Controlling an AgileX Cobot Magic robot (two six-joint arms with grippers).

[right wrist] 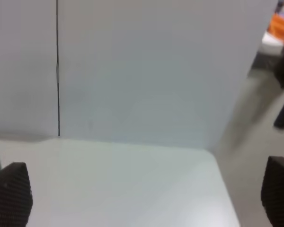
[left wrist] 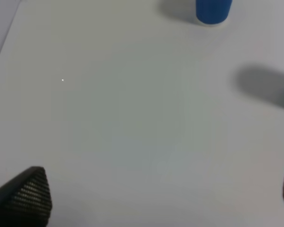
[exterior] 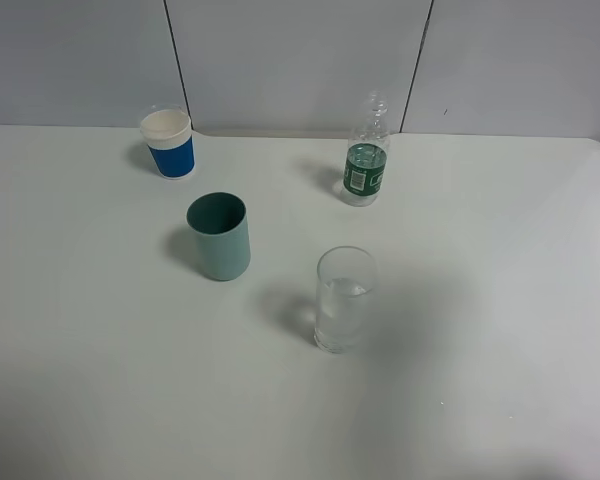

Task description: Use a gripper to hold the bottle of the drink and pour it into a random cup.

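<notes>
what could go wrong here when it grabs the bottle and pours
The bottle looks uncapped, so a tilt or squeeze during pickup could spill it. The glass already seems to hold some liquid, so pouring too much could overflow it. The green cup stands close to the glass, so a swinging arm could knock it. Both the left hand and right hand are open and nowhere near the bottle.

Lab: bare white table [exterior: 500,300], panelled wall [exterior: 290,60].

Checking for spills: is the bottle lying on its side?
No, the bottle stands upright on the table, apart from the glass tumbler.
</notes>
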